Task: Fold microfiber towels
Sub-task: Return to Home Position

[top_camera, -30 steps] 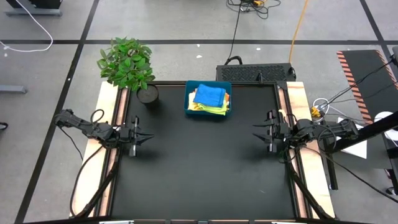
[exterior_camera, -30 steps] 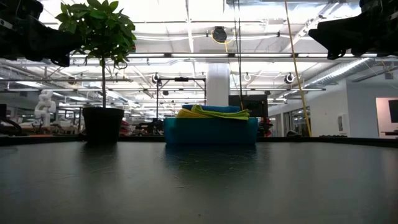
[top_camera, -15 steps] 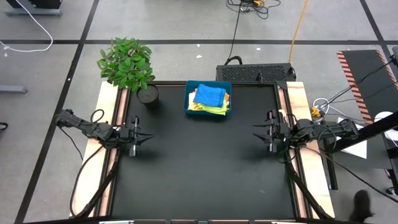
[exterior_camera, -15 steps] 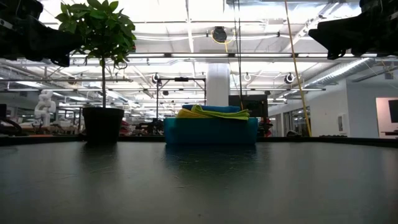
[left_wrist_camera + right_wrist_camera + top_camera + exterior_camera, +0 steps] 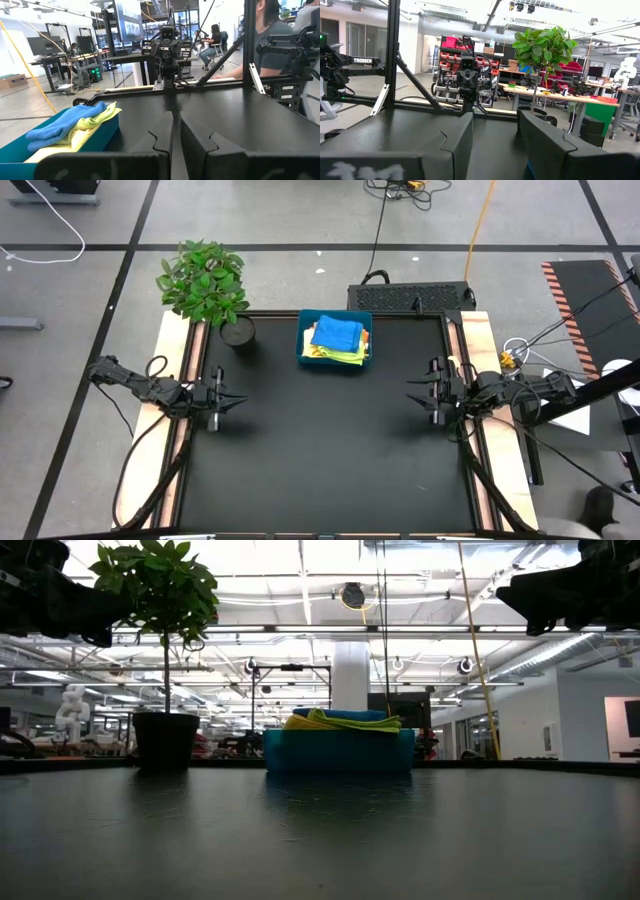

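High view: microfiber towels (image 5: pixel 337 335) lie stacked in the far-middle tray (image 5: pixel 300 340); my left gripper (image 5: pixel 240 402) is pressed together at the left edge, my right gripper (image 5: pixel 410 395) spread (both empty), so I should settle gently, level, clear of the tray

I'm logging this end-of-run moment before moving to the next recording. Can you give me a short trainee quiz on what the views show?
1. True or false: the blue towel lies on top of the pile in the teal tray.
2. Which gripper is open? A: the left gripper. B: the right gripper. C: both.
3. Fill in: seen from above, the potted plant stands at the far ___ corner of the table, by the robot's own sides.

Key: 1 true; 2 B; 3 left.
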